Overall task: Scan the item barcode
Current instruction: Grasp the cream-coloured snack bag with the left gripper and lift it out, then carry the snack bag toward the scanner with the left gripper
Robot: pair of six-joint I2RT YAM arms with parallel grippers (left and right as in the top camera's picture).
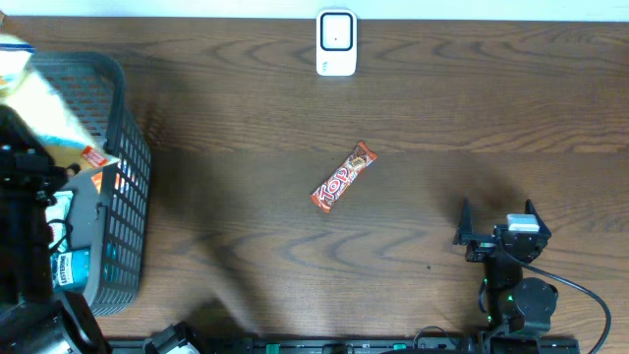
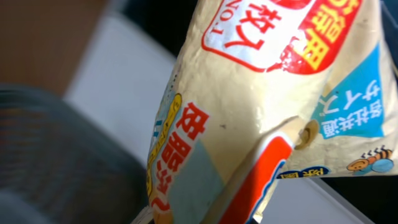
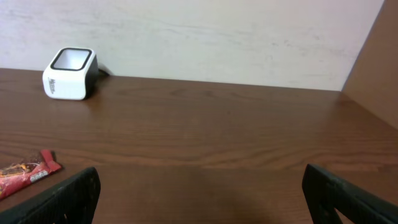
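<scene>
left claw (image 1: 44, 162) is clamped on a cream packet (image 2: 261, 106) with red and blue labels, holding it up over the grey basket (image 1: 133, 187) at the left end of the table (image 1: 246, 128), well apart from the white scanner (image 1: 336, 42) at the far edge. right claw (image 1: 497, 218) sits near the front right with its jaws spread wide. a red candy bar (image 1: 344, 177) lies flat mid-table, between the scanner and that claw.

"Top" on bar (image 1: 344, 178), "NO.1" on pouch (image 2: 249, 118)
</scene>
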